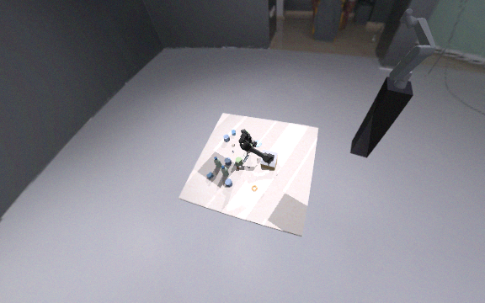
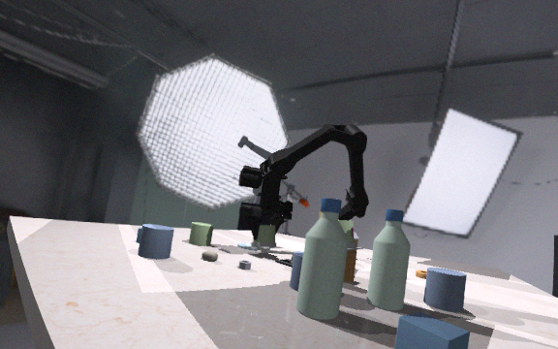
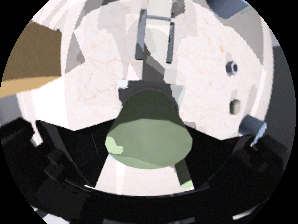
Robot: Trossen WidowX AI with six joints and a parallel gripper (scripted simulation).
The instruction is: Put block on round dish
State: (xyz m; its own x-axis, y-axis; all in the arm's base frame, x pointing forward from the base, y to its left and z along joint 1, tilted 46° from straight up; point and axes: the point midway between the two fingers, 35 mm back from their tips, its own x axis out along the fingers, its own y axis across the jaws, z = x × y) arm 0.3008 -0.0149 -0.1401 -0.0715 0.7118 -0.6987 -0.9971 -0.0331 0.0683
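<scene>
A green cup [image 2: 265, 236] [image 3: 149, 143] is pinched by the gripper [image 2: 265, 233] [image 3: 148, 123]; on two bottles [image 2: 322, 271] [image 2: 388, 271] in the foreground, no lettering can be read.

A photo or film studio, by its lighting

In the exterior view, a big octagonal softbox [image 2: 213, 133] glows left of centre and a rectangular light panel [image 2: 463, 172] at right (both lit white), under a dark ceiling [image 2: 356, 44] with grey walls.
</scene>
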